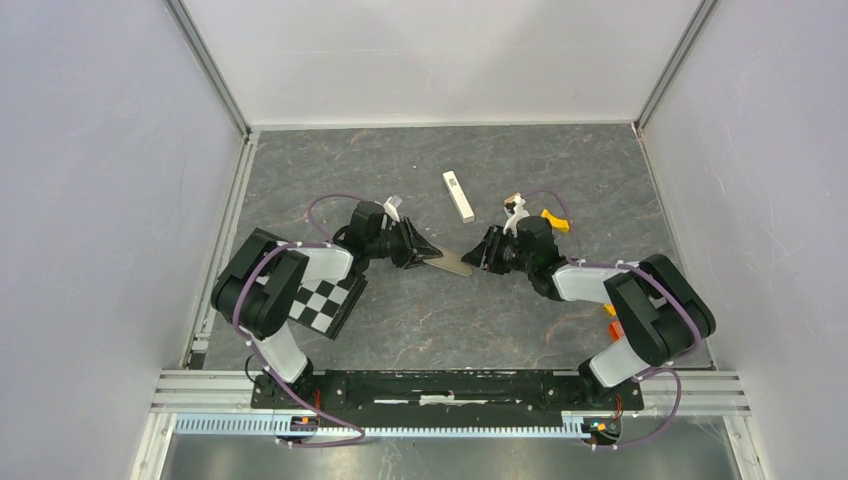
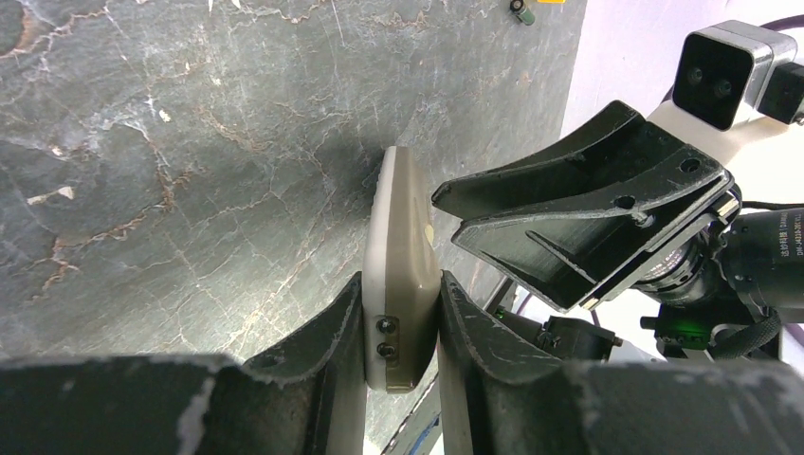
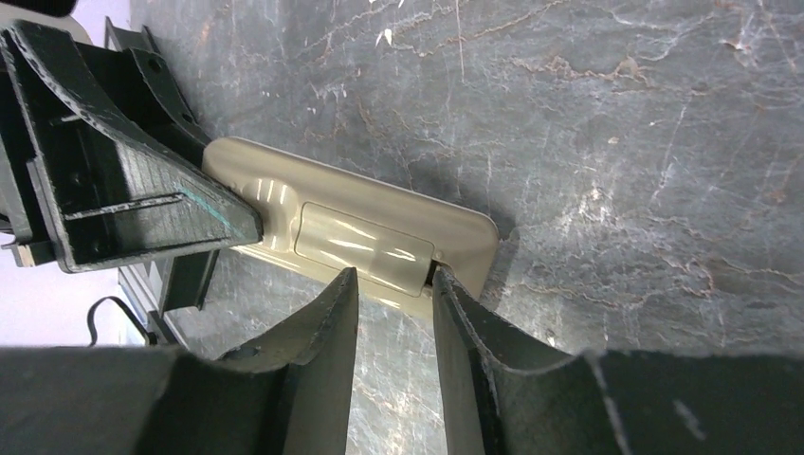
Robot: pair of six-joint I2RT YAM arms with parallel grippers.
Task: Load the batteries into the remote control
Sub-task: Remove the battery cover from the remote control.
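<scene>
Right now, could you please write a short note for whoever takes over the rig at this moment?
Left gripper: shut on the remote control, held on edge by one end.
Right gripper: partly shut, fingertips at the battery cover on the remote's back.
Batteries: one small dark cylinder, likely a battery, lies on the table at the top edge of the left wrist view; no others seen.
Done: remote in hand, back turned to the right gripper.
Left: the cover looks closed; open it, then load the batteries.
</scene>
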